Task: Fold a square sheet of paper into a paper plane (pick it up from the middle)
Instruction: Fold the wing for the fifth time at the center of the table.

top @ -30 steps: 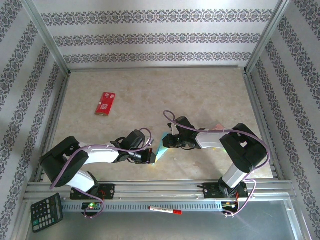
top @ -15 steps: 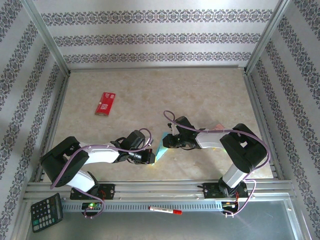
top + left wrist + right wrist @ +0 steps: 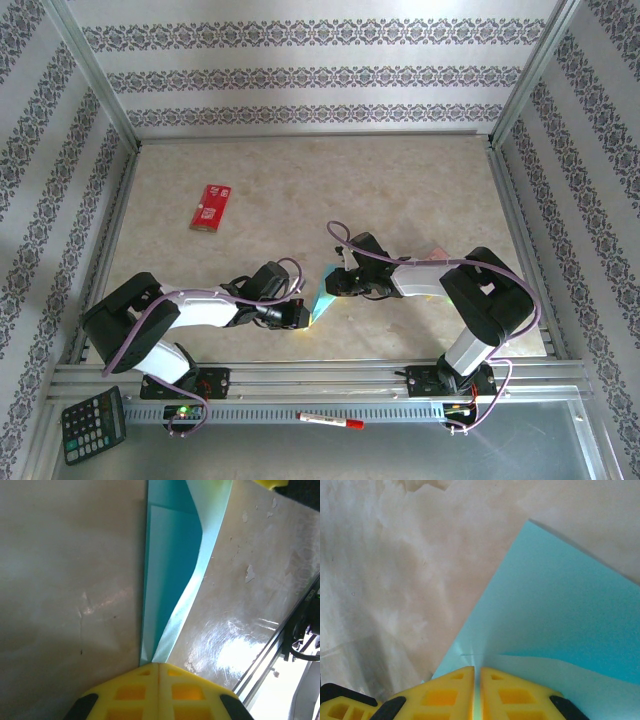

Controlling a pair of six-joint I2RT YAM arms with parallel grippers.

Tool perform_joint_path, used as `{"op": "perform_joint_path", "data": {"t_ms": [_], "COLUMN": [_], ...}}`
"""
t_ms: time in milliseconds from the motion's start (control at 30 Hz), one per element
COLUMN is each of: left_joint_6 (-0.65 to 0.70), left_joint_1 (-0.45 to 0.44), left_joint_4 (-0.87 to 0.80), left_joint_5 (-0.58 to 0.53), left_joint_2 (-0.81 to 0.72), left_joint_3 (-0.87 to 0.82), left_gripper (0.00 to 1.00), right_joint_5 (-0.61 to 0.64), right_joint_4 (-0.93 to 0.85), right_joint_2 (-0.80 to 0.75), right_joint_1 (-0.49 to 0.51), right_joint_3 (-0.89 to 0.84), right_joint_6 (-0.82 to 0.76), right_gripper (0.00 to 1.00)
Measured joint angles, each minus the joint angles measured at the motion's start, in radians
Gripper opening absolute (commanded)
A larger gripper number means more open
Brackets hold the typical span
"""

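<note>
Though arms half-hide the paper (image 3: 322, 296), left tool (image 3: 158, 664) and right tool (image 3: 477, 668) each pinch it tight.

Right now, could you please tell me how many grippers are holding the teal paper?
2. The left gripper pinches the teal paper at its narrow tip. The right gripper pinches it at an edge on the side nearer the right arm.
</note>
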Motion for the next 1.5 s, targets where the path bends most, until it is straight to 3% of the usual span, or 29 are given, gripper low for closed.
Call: {"op": "perform_joint_path", "data": {"t_ms": [467, 833, 1000, 1500], "left_joint_6": [0.002, 0.047, 0.047, 0.042], "left_joint_1": [0.001, 0.001, 0.001, 0.004], "left_joint_4": [-0.014, -0.200, -0.208, -0.104], "left_joint_5": [-0.004, -0.003, 0.016, 0.076], "left_joint_2": [-0.066, -0.166, -0.225, -0.009], "left_joint_3": [-0.054, -0.053, -0.022, 0.076], "left_gripper": [0.00, 0.01, 0.02, 0.00], "right_joint_5": [0.000, 0.000, 0.000, 0.000], "right_joint_4": [0.002, 0.002, 0.002, 0.002], "right_joint_2": [0.002, 0.002, 0.002, 0.002], "right_joint_1": [0.000, 0.000, 0.000, 0.000], "right_joint_3": [0.000, 0.000, 0.000, 0.000], "right_joint_6": [0.000, 0.000, 0.000, 0.000], "right_gripper": [0.14, 0.14, 0.14, 0.14]}}
